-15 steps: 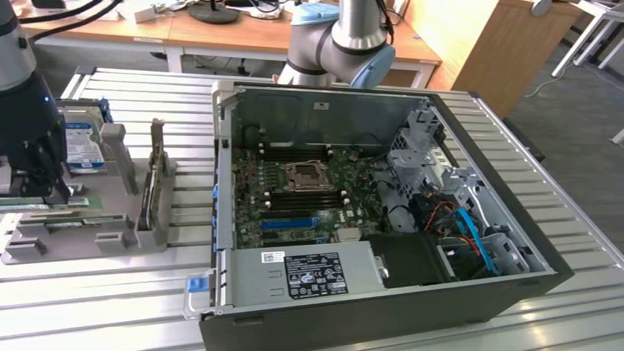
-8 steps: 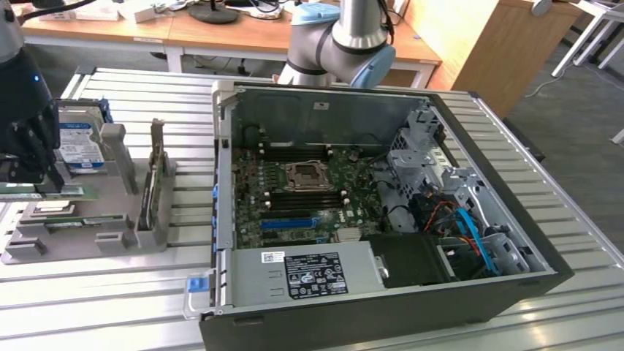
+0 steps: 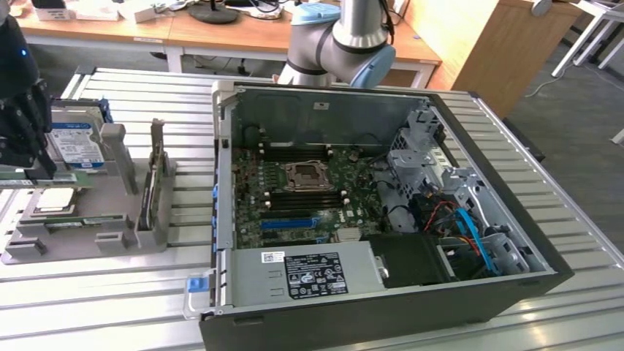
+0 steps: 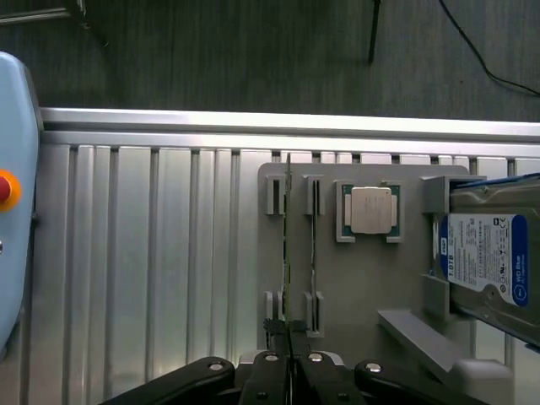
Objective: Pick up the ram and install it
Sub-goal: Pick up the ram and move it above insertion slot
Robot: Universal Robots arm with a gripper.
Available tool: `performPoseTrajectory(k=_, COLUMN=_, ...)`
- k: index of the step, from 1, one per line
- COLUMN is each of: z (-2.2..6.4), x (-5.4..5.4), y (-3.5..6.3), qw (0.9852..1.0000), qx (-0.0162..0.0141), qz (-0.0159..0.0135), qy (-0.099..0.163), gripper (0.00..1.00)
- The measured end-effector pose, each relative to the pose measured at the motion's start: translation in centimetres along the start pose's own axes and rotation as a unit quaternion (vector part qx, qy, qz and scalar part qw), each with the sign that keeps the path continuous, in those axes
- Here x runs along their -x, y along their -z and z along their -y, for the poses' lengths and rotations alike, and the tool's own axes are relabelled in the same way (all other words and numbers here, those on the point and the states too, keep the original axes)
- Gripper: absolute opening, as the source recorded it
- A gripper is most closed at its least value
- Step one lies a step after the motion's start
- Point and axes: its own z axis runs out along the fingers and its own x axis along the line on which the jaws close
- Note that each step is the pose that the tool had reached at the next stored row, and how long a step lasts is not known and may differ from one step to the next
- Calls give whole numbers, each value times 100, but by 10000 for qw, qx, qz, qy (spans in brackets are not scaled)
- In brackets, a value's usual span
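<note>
The gripper (image 3: 44, 175) (image 4: 289, 371) hangs at the exterior view's far left. Its black fingers are pressed together on the ram (image 3: 69, 183) (image 4: 288, 245), whose thin edge runs straight out from between them in the wrist view. The slim green stick lies level at the fingertips, over the grey parts holder (image 3: 117, 241) (image 4: 354, 287). Whether it is clear of the holder's slots I cannot tell.

Just beside the ram, a bare CPU (image 3: 54, 199) (image 4: 369, 208) lies flat in its recess. Farther back, a blue-labelled hard drive (image 3: 73, 142) (image 4: 485, 257) leans in its cradle. Another memory stick (image 3: 90, 220) rests at the holder's near side, and an expansion card (image 3: 153, 183) stands upright at its right end.

Holder and computer sit close together on a slatted aluminium table (image 3: 98, 307) (image 4: 169, 253). To the right the open computer case (image 3: 487, 285) lies on its side, baring the motherboard (image 3: 341, 208), its CPU socket (image 3: 305, 175), a blue slot strip (image 3: 288, 221) and the power supply (image 3: 312, 274) nearest the camera.
</note>
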Motion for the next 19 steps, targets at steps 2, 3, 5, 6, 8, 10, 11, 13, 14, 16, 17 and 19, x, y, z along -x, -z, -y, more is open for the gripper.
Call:
performPoseTrajectory(k=2, z=-2, x=1, y=58, qw=10000, qx=0, qz=0, qy=0, gripper=12)
performPoseTrajectory(k=3, z=-3, x=1, y=87, qw=10000, qx=0, qz=0, qy=0, gripper=12)
performPoseTrajectory(k=5, z=-5, x=2, y=146, qw=10000, qx=1, qz=0, qy=0, gripper=12)
performPoseTrajectory(k=6, z=-6, x=3, y=175, qw=10000, qx=0, qz=0, qy=0, gripper=12)
performPoseTrajectory(k=8, z=-8, x=4, y=232, qw=10000, qx=0, qz=0, qy=0, gripper=12)
performPoseTrajectory(k=10, z=-10, x=5, y=289, qw=10000, qx=0, qz=0, qy=0, gripper=12)
performPoseTrajectory(k=11, z=-11, x=5, y=319, qw=10000, qx=0, qz=0, qy=0, gripper=12)
performPoseTrajectory(k=13, z=-13, x=6, y=375, qw=10000, qx=0, qz=0, qy=0, gripper=12)
performPoseTrajectory(k=14, z=-14, x=6, y=403, qw=10000, qx=0, qz=0, qy=0, gripper=12)
performPoseTrajectory(k=16, z=-15, x=7, y=458, qw=10000, qx=0, qz=0, qy=0, gripper=12)
performPoseTrajectory(k=17, z=-16, x=8, y=485, qw=10000, qx=0, qz=0, qy=0, gripper=12)
performPoseTrajectory(k=19, z=-18, x=9, y=534, qw=10000, qx=0, qz=0, qy=0, gripper=12)
